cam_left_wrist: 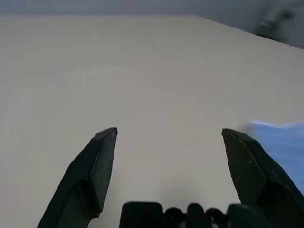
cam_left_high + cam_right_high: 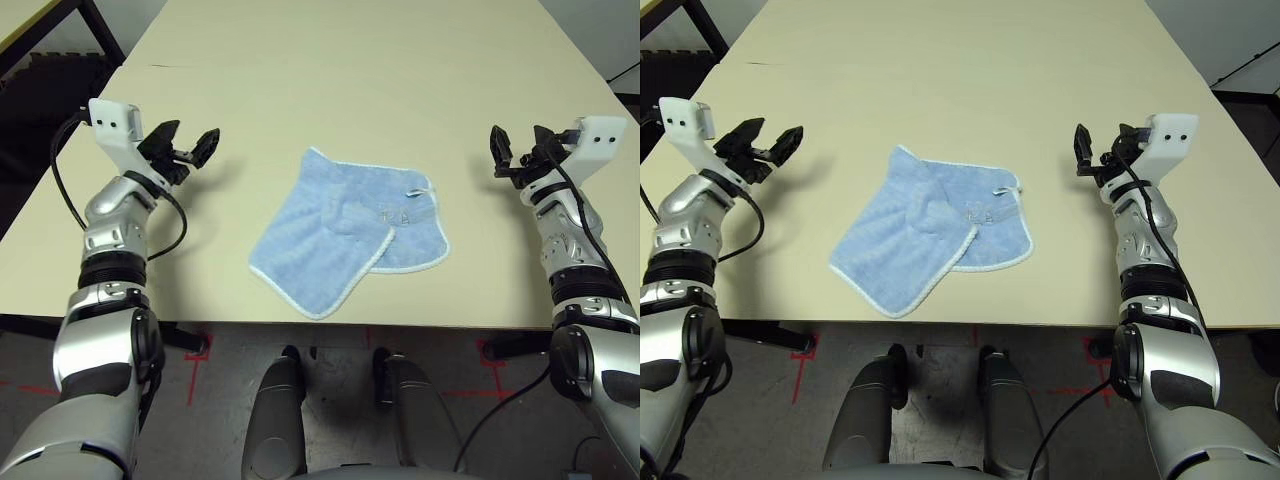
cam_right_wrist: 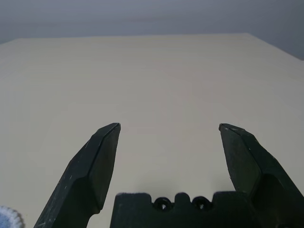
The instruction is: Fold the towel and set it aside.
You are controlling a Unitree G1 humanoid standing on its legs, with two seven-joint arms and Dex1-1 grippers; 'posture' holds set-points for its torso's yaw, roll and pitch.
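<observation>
While the towel [image 2: 345, 233] is laid between both spread, empty claws, it is judged slightly nearer the left claw [image 2: 188, 145] than the right claw [image 2: 520, 150].

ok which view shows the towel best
The left eye view: the whole light blue towel lies partly folded on the table. The right eye view shows much the same. The left wrist view catches a blurred edge, the right wrist view a corner.

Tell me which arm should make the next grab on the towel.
Probably left: the left end effector is open and angled toward the towel. The right end effector, also open, points up the table.
</observation>
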